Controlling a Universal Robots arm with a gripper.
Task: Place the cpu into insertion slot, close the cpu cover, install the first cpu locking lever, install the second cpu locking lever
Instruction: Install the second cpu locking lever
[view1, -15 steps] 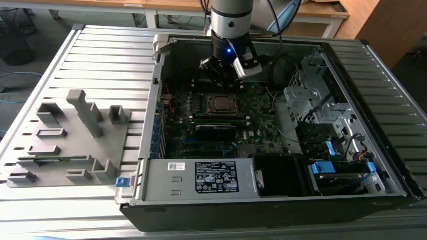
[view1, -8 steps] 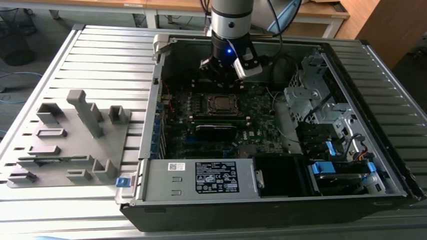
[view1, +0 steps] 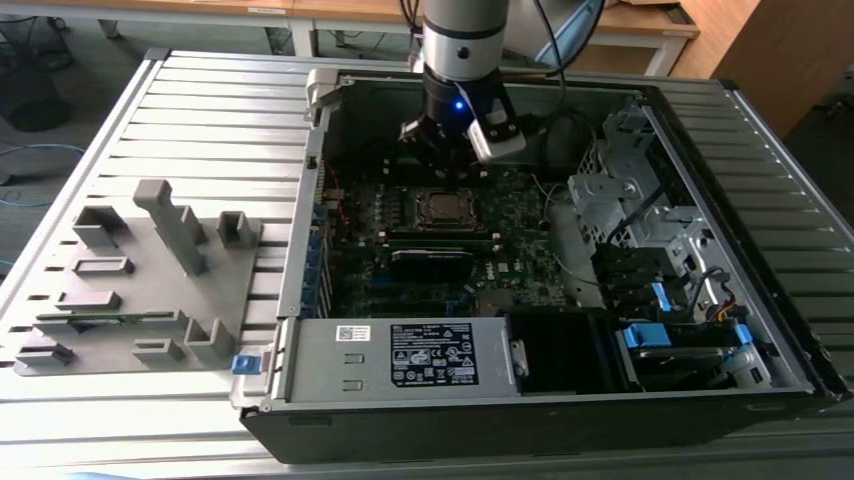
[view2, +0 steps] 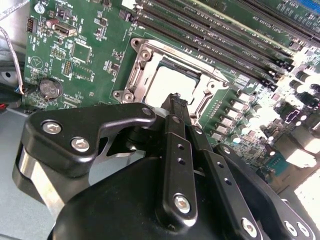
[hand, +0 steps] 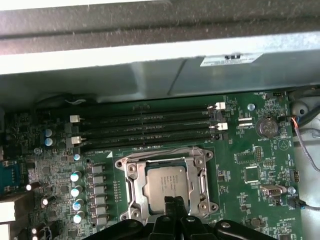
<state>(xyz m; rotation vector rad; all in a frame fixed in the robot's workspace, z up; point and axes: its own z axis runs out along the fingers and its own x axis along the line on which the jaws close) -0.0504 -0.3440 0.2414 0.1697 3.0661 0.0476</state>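
Fixture tray (view1: 134, 270) lies at the exterior view's left, right beside the open case (view1: 534, 400). On the board inside, the cpu (hand: 165, 182) sits flat in the slot (hand: 141, 195), metal top up. It is square, so it has no real long axis, and its edges run parallel to the memory slots (hand: 145, 131) on its far side. The cover (hand: 131, 187) appears to lie down around it, framing it through its window, so the lever stage looks like the step in hand. I cannot tell whether either lever is latched. The gripper (hand: 173, 204) hangs over the near edge of the cpu with its fingers pressed together and nothing between them. By my judgement lever work calls for a narrow, firm push from that closed tip, kept off the chip. Drive bays (view1: 641, 230) stand at the right.
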